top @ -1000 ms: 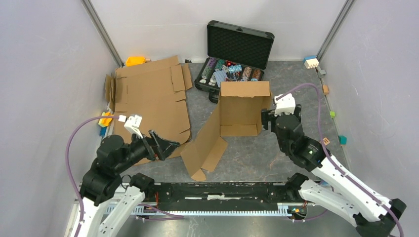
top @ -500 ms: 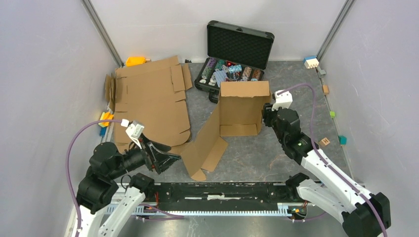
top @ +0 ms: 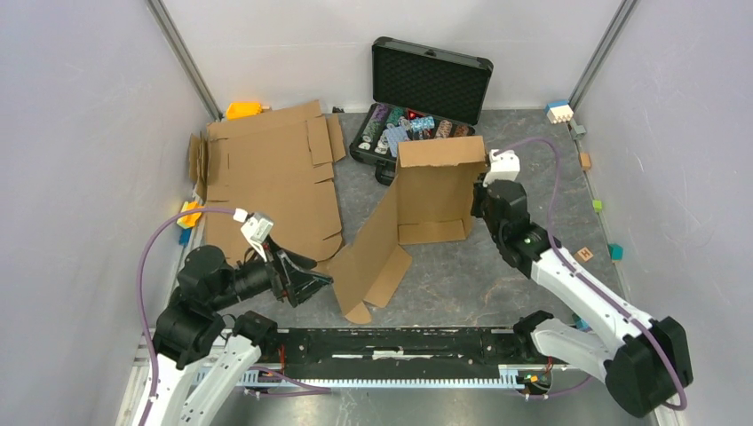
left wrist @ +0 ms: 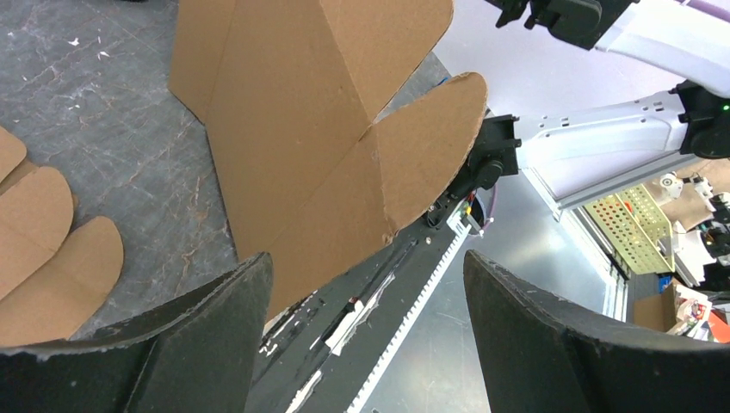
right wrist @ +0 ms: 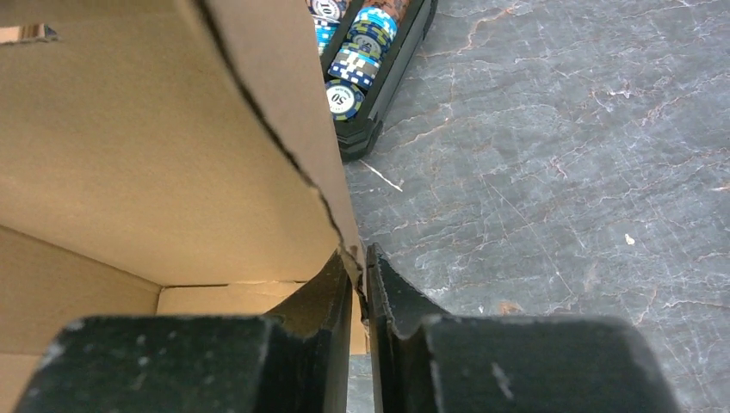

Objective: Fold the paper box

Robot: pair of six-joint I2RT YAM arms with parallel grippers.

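The paper box point(top: 433, 191) stood partly erected near the middle of the grey table point(top: 497, 266), just in front of the black case point(top: 431, 84). Its back wall was upright, and a side panel slanted down to the left, ending in rounded flaps near the table's front edge. The right gripper point(top: 484, 195) met the box at its right-hand vertical edge. In the right wrist view the gripper point(right wrist: 357, 267) was clenched on the edge of that cardboard wall point(right wrist: 129, 146), one finger inside the box and one outside. The left gripper point(top: 311, 284) was held high just left of the slanting panel's lower flaps, its jaws spread wide and grasping nothing. In the left wrist view the panel point(left wrist: 327, 155) and one rounded flap lay beyond the open gripper point(left wrist: 366, 271), apart from both fingers. The case stood open with its foam-lined lid upright and rows of colourful chips point(top: 404, 129) in its tray. A flat cardboard sheet point(top: 271, 177) lay on the table to the left.
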